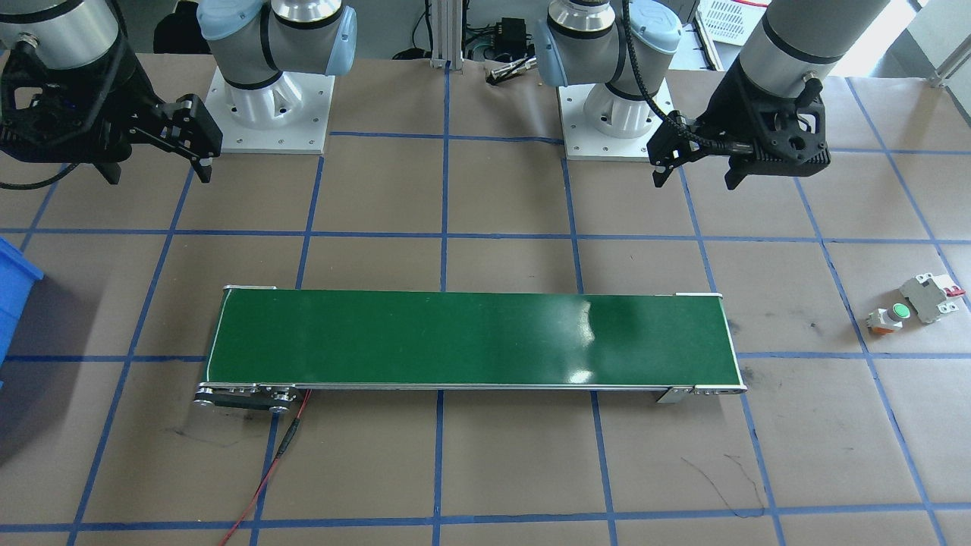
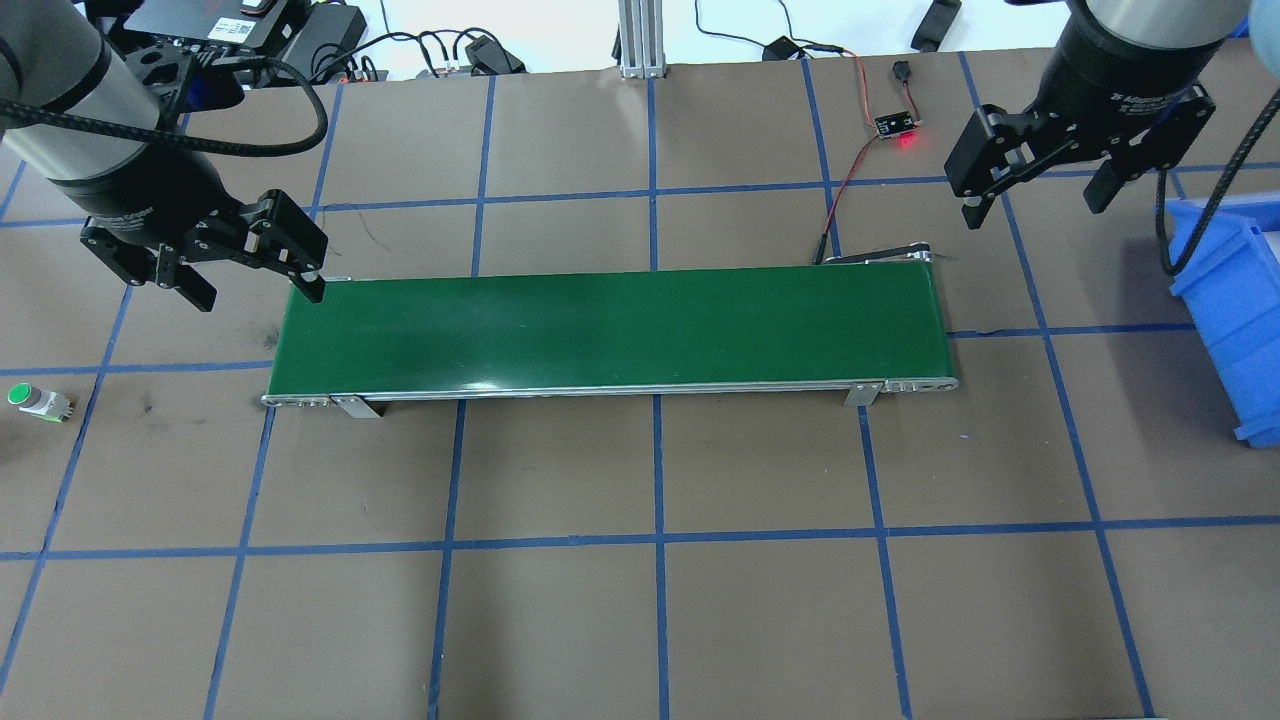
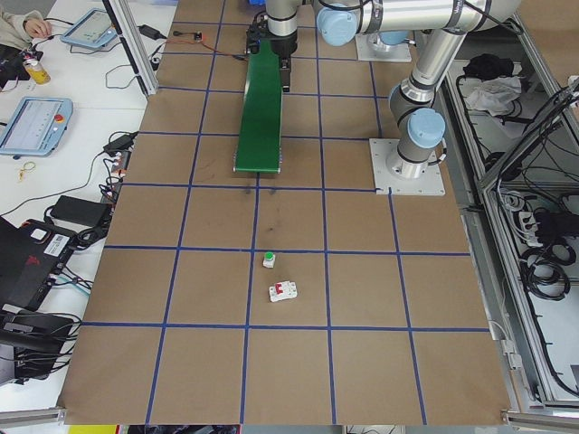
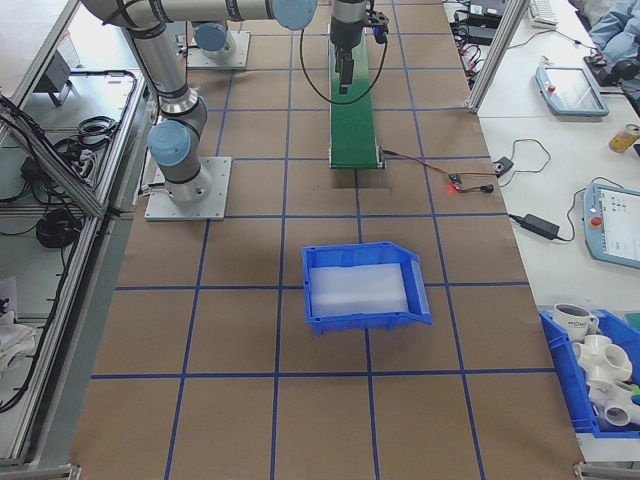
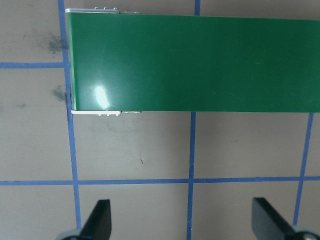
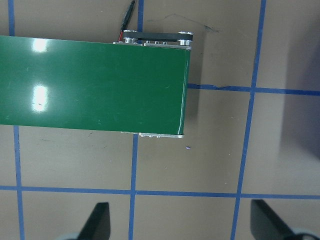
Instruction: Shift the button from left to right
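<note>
The button (image 1: 889,317), green-capped with an orange-red base, lies on the brown table far out on the robot's left, also seen at the overhead view's left edge as the button (image 2: 35,399) and in the left side view as the button (image 3: 270,260). My left gripper (image 2: 260,295) hangs open and empty above bare table beside the left end of the green belt (image 2: 610,330), well away from the button. In its wrist view the left gripper (image 5: 182,220) has nothing between its fingers. My right gripper (image 2: 1035,208) is open and empty beyond the belt's right end; its wrist view shows the right gripper (image 6: 180,222) over bare table.
A grey-white circuit breaker (image 1: 929,294) with a red lever lies right beside the button. A blue bin (image 2: 1215,290) stands at the table's right end. A small board with a red light (image 2: 897,125) and its wires lie behind the belt. Robot bases (image 1: 269,114) stand at the back.
</note>
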`<action>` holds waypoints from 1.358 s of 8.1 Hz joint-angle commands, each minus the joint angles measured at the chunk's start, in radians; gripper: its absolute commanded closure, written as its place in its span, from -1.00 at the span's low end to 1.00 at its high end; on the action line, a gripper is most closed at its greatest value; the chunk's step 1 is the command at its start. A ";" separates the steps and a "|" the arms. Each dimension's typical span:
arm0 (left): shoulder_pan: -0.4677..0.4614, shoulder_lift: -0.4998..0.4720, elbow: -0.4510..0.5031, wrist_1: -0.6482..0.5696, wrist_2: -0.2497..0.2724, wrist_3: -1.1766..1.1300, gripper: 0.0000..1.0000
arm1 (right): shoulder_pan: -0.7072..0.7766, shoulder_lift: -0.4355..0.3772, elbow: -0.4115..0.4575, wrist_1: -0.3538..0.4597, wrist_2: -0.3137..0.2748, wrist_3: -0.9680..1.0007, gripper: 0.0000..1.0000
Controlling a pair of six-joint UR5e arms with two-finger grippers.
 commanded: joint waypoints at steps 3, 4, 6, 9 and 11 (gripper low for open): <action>0.039 0.001 -0.001 0.020 0.010 0.082 -1.00 | 0.000 0.000 0.000 0.000 0.000 0.000 -1.00; 0.128 -0.007 -0.004 0.022 0.004 0.192 -1.00 | 0.000 0.000 0.000 0.000 0.000 0.000 -1.00; 0.307 -0.014 -0.010 0.022 0.006 0.270 -1.00 | 0.000 0.001 0.000 0.000 -0.001 0.000 -1.00; 0.354 -0.040 -0.011 0.103 0.015 0.508 -1.00 | 0.000 0.001 0.000 0.000 0.000 0.000 -1.00; 0.479 -0.086 -0.011 0.126 0.035 0.599 -1.00 | 0.000 0.001 0.000 0.000 -0.001 0.000 -1.00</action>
